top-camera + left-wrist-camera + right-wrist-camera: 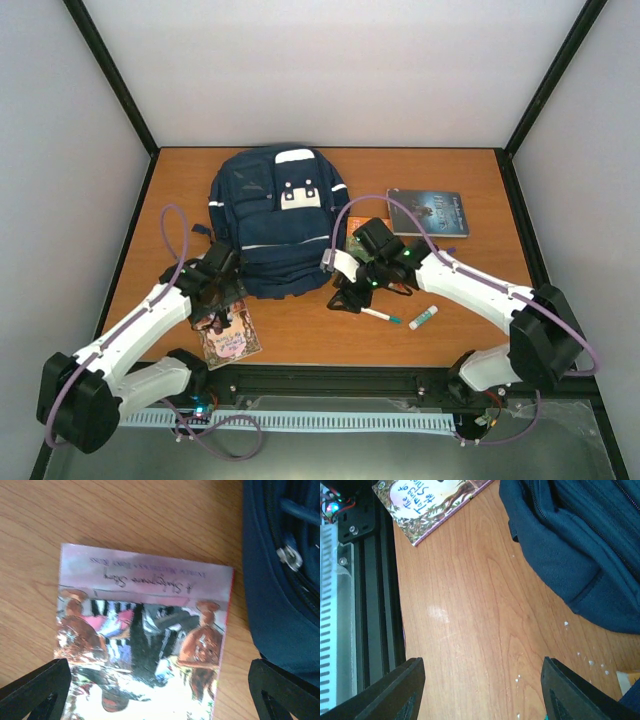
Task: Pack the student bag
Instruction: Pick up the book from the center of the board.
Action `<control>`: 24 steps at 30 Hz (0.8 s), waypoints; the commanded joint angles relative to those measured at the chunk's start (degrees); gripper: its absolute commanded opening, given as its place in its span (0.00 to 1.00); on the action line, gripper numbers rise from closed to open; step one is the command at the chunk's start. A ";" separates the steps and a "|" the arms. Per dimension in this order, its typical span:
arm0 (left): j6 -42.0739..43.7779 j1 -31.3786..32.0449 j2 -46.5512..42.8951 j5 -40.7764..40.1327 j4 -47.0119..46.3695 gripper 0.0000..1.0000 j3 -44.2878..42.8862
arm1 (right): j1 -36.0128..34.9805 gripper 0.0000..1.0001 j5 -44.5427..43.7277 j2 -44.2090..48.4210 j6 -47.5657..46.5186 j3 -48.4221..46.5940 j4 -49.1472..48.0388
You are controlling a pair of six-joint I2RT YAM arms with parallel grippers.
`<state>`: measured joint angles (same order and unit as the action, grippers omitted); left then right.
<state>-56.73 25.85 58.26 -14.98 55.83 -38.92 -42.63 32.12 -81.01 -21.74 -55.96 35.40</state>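
The big soft navy cloth student bag (275,225) lies on the smooth wooden table (450,170). At its left, the left claw (160,685) gapes wide over a shiny flat pink book (145,630). At its right, the right claw (482,690) is wide too, holding nothing.

Pair of jointed arms, the left white-shelled arm (130,335) and the right white-shelled arm (470,285), each with bulky black round joint housings (545,340) at the end far from the pincer and a thin lilac cable (175,225) looping from behind the pincer back along the links. The left black two-finger pincer (159,680) and the right black two-finger pincer (481,675) end in matte, wedge-shaped black fingers (35,690); small green lights (373,283) glow just behind the right one.
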 commanded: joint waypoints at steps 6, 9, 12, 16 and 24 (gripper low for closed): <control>0.31 -7.60 3.04 -1.76 -2.51 1.00 -0.18 | 0.18 0.67 -3.48 5.43 -3.40 4.25 -6.66; 1.43 -8.96 6.74 -2.23 -5.02 1.00 0.76 | 0.18 0.67 -3.14 4.99 -3.77 4.70 -6.60; 1.53 -9.06 10.78 -4.09 -6.37 1.00 0.72 | 0.18 0.67 -2.68 4.57 -4.14 4.70 -6.32; 1.97 -9.06 13.84 -4.13 -9.50 1.00 1.91 | 0.18 0.66 -2.59 4.42 -4.33 5.13 -6.55; 3.64 -8.78 19.42 1.94 -15.06 1.00 3.06 | 0.18 0.56 -7.07 -1.56 -1.11 2.53 -7.89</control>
<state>-54.74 17.30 75.48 -16.23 45.32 -36.69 -42.50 28.16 -78.78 -24.82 -51.62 29.58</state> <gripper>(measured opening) 0.998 0.595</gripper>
